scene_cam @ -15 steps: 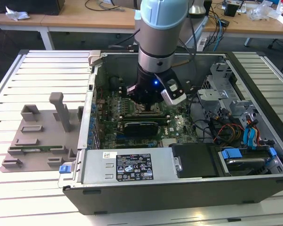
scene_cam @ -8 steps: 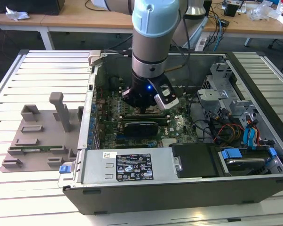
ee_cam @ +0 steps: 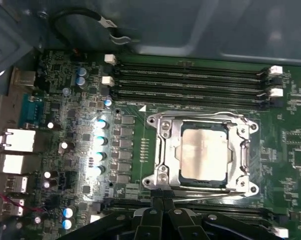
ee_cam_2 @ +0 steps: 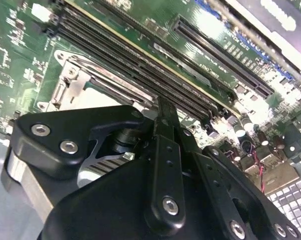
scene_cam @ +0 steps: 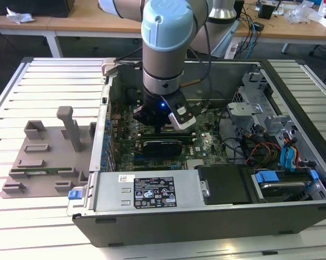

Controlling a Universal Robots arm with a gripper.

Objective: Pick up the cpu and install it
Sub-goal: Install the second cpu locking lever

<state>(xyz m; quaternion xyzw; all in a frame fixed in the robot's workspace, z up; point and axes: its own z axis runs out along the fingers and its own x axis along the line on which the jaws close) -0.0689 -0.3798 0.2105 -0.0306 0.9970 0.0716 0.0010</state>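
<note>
Sitting in socket (ee_cam: 203,152), cpu (ee_cam: 204,151) just beyond fingers (ee_cam: 163,210).

The computer case (scene_cam: 152,216) is open on top, giving downward access to the motherboard (ee_cam: 65,90). The case walls bound that access on all sides. The drive cage (scene_cam: 260,116) and cable bundle (scene_cam: 255,149) obstruct the exterior view's right. Memory slots (ee_cam: 190,80) flank the socket frame (ee_cam: 163,145). The slatted worktop (scene_cam: 54,81) around the grey fixture tray (scene_cam: 44,157) is open.
</note>
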